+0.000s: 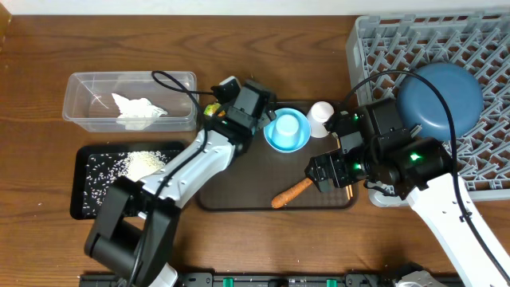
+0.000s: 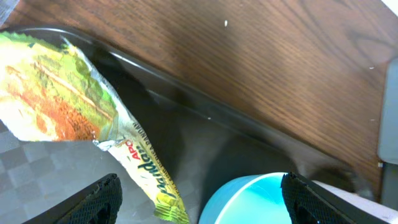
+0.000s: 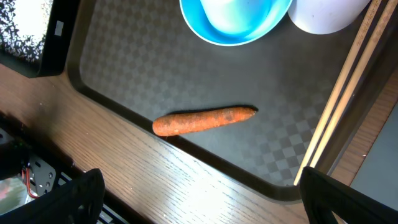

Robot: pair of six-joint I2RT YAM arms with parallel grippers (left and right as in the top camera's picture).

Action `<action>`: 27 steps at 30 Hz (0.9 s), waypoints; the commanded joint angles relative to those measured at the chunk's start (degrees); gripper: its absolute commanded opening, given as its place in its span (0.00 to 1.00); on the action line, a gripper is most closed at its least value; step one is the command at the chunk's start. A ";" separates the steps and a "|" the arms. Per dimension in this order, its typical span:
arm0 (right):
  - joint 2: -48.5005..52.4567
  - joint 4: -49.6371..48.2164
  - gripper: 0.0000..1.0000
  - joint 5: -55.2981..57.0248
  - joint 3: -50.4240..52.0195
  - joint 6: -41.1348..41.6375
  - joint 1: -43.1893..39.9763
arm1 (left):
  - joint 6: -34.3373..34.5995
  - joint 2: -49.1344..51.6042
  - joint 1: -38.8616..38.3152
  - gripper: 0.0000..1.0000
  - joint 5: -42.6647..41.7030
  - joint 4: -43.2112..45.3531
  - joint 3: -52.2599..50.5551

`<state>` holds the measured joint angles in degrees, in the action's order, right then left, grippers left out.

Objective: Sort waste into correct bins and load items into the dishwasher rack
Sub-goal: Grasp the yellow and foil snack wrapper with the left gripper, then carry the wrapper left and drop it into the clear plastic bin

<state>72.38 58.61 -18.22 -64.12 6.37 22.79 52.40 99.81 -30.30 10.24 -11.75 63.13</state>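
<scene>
1. Left gripper (image 2: 199, 185) hovers over the corner of the brown serving tray (image 3: 124, 68), fingers spread wide. The foil wrapper (image 2: 68, 93) lies just ahead, ungripped.
2. Right gripper (image 3: 199, 180), fingers apart too, hangs above the carrot (image 3: 205, 120), which lies loose on the tray.
3. Chopsticks (image 3: 345, 93) run along the tray's edge, with the light-blue bowl (image 3: 236, 18) and white cup (image 3: 323, 15) nearby.
4. Tissue (image 1: 137, 109) is in the clear tub (image 1: 76, 100), rice (image 1: 143, 163) in the black tray (image 1: 78, 183), and the dark-blue bowl (image 1: 440, 100) in the rack (image 1: 382, 40).
</scene>
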 commanded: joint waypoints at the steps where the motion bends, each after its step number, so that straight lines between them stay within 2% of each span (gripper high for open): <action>1: 0.28 -0.07 0.99 0.00 -0.52 0.00 1.18 | 2.73 1.81 -0.26 0.86 4.90 -0.85 0.09; 19: 0.28 -0.04 0.99 0.02 -0.52 0.00 1.18 | 3.89 7.91 -0.26 0.84 4.83 -1.44 -0.07; 20: 0.28 -0.04 0.99 0.02 -0.52 0.00 1.18 | 3.89 8.20 -0.26 0.81 4.83 -1.42 -0.07; 24: 0.28 -0.07 0.99 0.00 -0.52 0.00 1.18 | 3.85 7.98 -0.26 0.49 4.83 -1.22 -0.04; 27: 0.28 -0.04 0.99 0.00 -0.52 0.00 1.18 | 3.80 7.82 -0.26 0.34 4.85 -1.22 -0.04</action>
<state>72.38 58.61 -18.22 -64.12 6.37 22.79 56.18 107.70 -30.57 13.91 -12.91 63.13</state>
